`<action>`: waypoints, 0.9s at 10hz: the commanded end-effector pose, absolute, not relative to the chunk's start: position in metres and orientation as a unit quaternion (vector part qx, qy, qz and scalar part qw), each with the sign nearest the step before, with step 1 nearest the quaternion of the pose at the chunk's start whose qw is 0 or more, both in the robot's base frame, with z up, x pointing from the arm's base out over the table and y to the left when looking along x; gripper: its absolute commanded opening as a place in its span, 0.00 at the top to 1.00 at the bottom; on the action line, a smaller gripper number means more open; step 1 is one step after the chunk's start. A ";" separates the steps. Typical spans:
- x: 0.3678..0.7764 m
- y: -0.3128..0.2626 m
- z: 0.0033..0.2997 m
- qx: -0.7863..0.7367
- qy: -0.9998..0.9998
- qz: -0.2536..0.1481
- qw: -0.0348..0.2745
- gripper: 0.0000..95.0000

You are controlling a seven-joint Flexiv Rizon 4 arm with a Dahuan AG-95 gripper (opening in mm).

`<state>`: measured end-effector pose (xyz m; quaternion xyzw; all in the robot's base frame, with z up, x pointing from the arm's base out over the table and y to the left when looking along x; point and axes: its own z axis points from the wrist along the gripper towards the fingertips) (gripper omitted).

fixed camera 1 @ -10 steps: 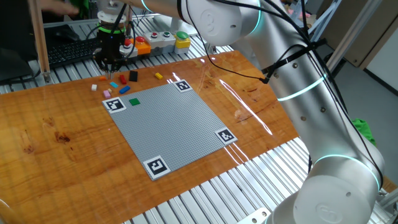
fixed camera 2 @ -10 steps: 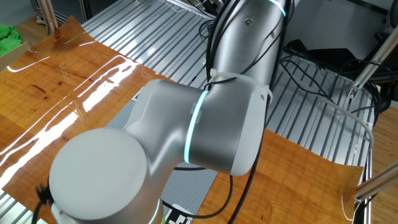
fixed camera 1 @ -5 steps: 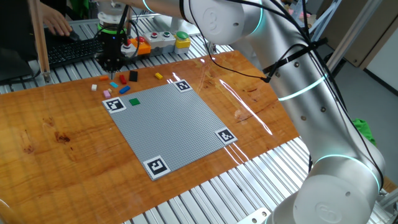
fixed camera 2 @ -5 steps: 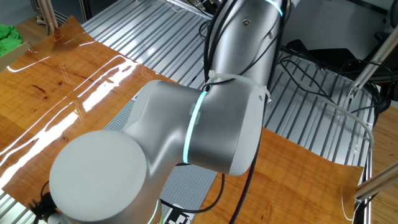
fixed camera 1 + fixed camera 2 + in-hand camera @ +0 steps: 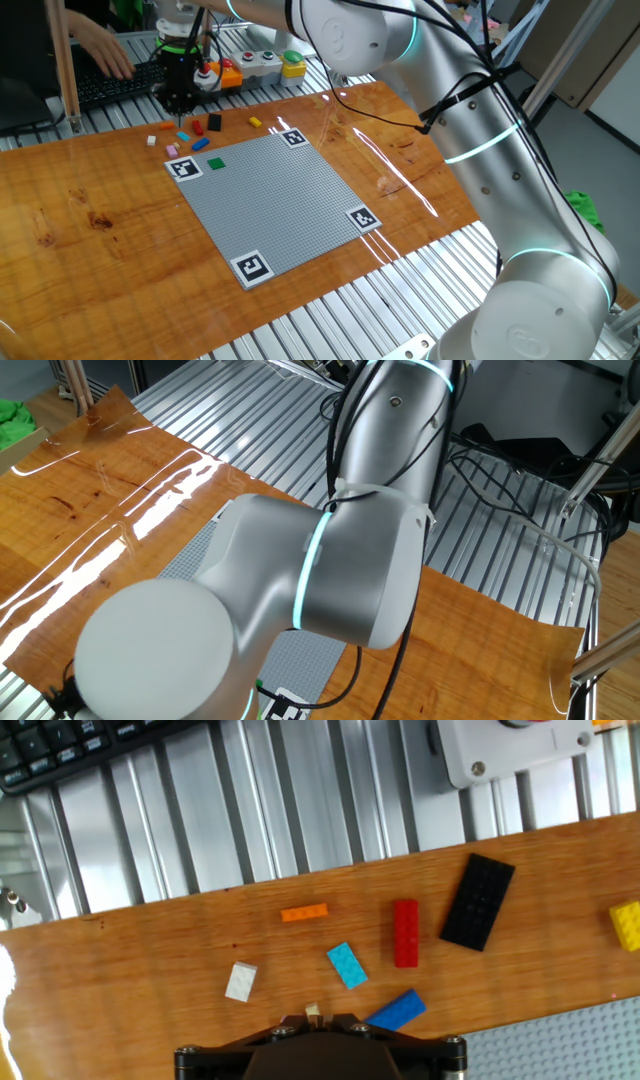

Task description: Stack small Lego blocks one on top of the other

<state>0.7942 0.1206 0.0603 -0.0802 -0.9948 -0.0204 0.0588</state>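
Note:
My gripper (image 5: 181, 108) hangs over the back left of the wooden table, just above a scatter of small Lego blocks. In the hand view its jaws are shut on nothing, and a tiny pale block (image 5: 313, 1011) on the table shows just past the tips. Below lie an orange block (image 5: 304, 912), a red one (image 5: 405, 932), a black one (image 5: 478, 901), a light blue one (image 5: 347, 965), a blue one (image 5: 395, 1011), a white one (image 5: 241, 981) and a yellow one (image 5: 627, 924). A green block (image 5: 215, 163) sits on the grey baseplate (image 5: 290, 205).
A box of push buttons (image 5: 262, 62) and a keyboard (image 5: 110, 85) lie behind the blocks. A person's hand (image 5: 100, 48) rests on the keyboard. A wooden pole (image 5: 62, 60) stands at the left. The arm's body (image 5: 320, 560) fills the other fixed view.
The gripper has stayed at about the same height over the table with its jaws shut. The person's hand has moved onto the keyboard.

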 end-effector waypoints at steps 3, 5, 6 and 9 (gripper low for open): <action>0.791 0.119 0.064 -0.080 -0.995 -0.031 0.055 1.00; 0.791 0.118 0.065 -0.072 -0.996 -0.027 0.050 1.00; 0.791 0.118 0.065 -0.072 -0.996 -0.027 0.050 1.00; 0.791 0.118 0.065 -0.074 -0.996 -0.024 0.050 1.00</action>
